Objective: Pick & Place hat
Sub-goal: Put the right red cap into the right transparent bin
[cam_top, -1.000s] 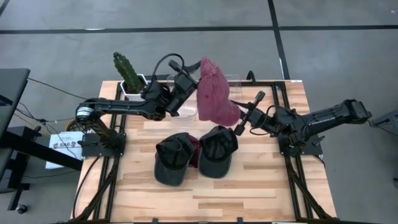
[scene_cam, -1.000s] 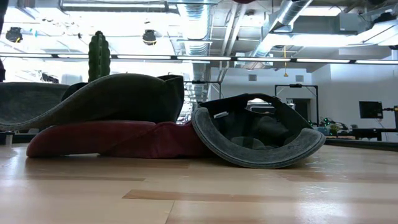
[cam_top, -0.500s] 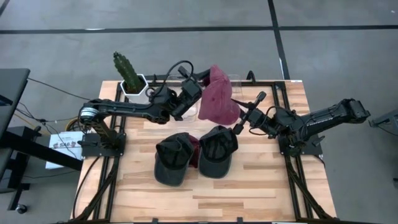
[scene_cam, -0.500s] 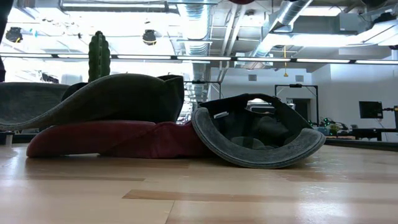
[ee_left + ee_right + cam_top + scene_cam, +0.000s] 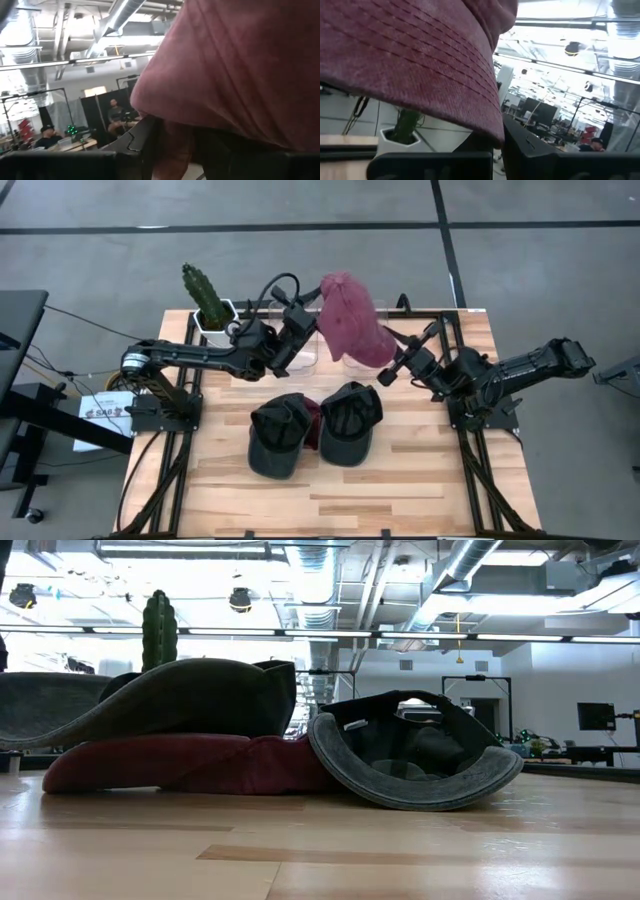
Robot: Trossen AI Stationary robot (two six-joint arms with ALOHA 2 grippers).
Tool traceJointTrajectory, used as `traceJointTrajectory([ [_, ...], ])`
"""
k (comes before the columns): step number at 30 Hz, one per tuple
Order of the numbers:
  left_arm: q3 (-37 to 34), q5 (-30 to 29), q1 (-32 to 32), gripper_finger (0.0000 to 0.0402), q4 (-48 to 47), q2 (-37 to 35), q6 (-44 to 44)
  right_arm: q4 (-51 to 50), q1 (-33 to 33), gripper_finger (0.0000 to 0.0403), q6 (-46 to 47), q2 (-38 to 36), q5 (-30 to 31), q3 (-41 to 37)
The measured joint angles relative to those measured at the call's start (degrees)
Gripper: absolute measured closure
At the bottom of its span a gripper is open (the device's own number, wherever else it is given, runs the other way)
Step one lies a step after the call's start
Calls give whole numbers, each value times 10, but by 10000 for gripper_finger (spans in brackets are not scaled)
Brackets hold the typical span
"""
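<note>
On the table point(image 5: 420, 480) we see two dark caps point(image 5: 318, 430) lying near the middle. Above its far edge, the red hat point(image 5: 350, 330) hangs between our left claw point(image 5: 303, 315) and right claw point(image 5: 388, 372), both clenched on it.

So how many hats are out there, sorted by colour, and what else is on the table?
Dark grey caps: 2
Maroon caps: 2, one held up, one under the grey ones
Potted cactus: 1
Clear containers: 2
Total: 7
</note>
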Motion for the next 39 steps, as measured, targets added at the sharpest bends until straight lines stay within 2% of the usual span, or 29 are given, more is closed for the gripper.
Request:
traceJointTrajectory([
  [6,-1,-23,0,279,-19,0,3,39,0,402,-30,0,4,0],
  [16,-1,-128,0,279,-19,0,102,80,0,402,-82,-1,24,1],
  [22,-2,-157,0,279,-19,-23,147,80,0,402,-90,-1,34,1],
  [27,-2,-171,0,279,-16,-77,137,76,5,402,-105,-1,48,1],
  [32,-1,-171,0,279,-17,-117,78,71,16,402,-103,0,44,1],
  [39,-1,-150,-6,279,-30,-85,40,69,26,402,-100,0,30,1],
])
